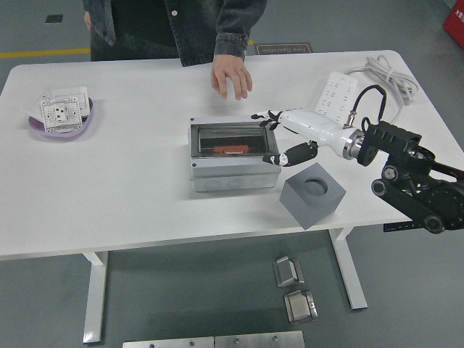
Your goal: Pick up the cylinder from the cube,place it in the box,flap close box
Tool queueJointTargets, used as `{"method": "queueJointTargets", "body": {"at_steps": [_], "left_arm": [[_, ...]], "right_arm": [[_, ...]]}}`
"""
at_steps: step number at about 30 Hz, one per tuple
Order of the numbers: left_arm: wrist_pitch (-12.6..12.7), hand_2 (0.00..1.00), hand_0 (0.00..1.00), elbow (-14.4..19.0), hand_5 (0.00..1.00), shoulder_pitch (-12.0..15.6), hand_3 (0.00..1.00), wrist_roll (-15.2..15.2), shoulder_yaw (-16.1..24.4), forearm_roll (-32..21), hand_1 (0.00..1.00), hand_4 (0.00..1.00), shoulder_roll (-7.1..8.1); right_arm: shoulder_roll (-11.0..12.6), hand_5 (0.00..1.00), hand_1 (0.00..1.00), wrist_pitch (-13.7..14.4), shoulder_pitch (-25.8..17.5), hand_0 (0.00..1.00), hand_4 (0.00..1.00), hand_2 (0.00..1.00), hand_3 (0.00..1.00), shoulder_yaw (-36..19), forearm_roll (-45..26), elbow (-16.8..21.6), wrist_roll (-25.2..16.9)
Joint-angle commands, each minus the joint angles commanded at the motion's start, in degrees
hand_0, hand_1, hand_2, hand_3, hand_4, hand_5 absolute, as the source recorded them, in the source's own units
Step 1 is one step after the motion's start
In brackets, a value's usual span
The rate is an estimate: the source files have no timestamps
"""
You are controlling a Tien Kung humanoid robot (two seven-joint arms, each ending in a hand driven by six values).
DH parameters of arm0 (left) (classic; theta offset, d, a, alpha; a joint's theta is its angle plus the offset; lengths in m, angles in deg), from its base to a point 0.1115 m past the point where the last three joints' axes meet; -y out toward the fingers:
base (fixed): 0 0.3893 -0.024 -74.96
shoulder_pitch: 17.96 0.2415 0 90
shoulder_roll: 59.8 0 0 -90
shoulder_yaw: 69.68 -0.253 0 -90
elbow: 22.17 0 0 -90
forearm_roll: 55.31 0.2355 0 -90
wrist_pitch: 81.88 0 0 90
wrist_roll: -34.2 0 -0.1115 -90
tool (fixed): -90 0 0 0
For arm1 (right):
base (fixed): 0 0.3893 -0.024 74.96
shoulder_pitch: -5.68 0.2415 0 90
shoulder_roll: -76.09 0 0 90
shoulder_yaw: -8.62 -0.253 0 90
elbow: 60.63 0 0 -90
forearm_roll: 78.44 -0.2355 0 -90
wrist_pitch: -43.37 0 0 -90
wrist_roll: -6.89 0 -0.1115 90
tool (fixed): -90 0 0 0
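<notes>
The grey box (pixel 233 175) stands at the table's middle. Its dark see-through flap (pixel 226 138) lies down over the top. An orange piece (pixel 230 150), probably the cylinder, shows through the flap inside the box. The grey cube (pixel 312 194) with an empty round hole stands right of the box. My right hand (pixel 272 138) hovers at the box's right edge, fingers spread and holding nothing. The left arm is out of view.
A person stands at the far side, one hand (pixel 230 76) held over the table behind the box. A purple dish with white socket plates (pixel 61 116) sits at the far left. A white power strip (pixel 337 90) and its cable lie at the back right.
</notes>
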Motion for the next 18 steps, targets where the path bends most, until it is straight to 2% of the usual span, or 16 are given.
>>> {"method": "queueJointTargets", "body": {"at_steps": [3,5,8,10,13,14,18], "left_arm": [[0.07,0.592,0.669,-0.13,0.272,0.49,0.602,0.77,3.28,3.27,0.676,0.613,-0.14],[0.15,0.592,0.669,-0.17,0.272,0.74,0.602,1.0,5.04,4.97,0.676,0.613,-0.33],[0.23,0.592,0.669,-0.19,0.27,0.98,0.603,1.19,6.44,6.34,0.675,0.613,-0.73],[0.24,0.592,0.669,-0.2,0.27,1.04,0.603,1.26,6.81,6.73,0.675,0.613,-0.88],[0.26,0.592,0.669,-0.2,0.27,1.03,0.603,1.19,6.68,6.69,0.675,0.613,-1.0],[0.27,0.591,0.67,-0.2,0.27,1.02,0.603,1.18,6.69,6.72,0.675,0.614,-0.99],[0.3,0.591,0.67,-0.2,0.27,0.88,0.603,1.15,6.8,7.04,0.675,0.614,-0.77]], "right_arm": [[2.07,0.418,0.714,0.08,-3.88,0.769,0.783,0.801,0.928,-5.23,-0.81,3.22,-0.1],[2.77,0.418,0.714,1.46,-7.17,0.769,0.783,0.801,0.928,-9.45,-3.01,5.44,-1.61],[2.4,0.434,0.708,3.89,-12.92,0.769,0.788,0.78,0.9,-16.1,-8.56,7.84,-5.45],[1.99,0.434,0.708,4.39,-15.93,0.769,0.788,0.78,0.9,-19.45,-12.04,8.14,-7.47],[0.03,0.434,0.708,2.39,-21.24,0.769,0.788,0.78,0.9,-24.83,-18.94,6.65,-10.94],[-0.43,0.438,0.705,1.81,-22.64,0.757,0.786,0.768,0.857,-26.17,-21.0,6.26,-11.62],[-1.3,0.438,0.705,0.44,-27.71,0.757,0.786,0.768,0.857,-30.39,-29.43,5.47,-13.1]]}}
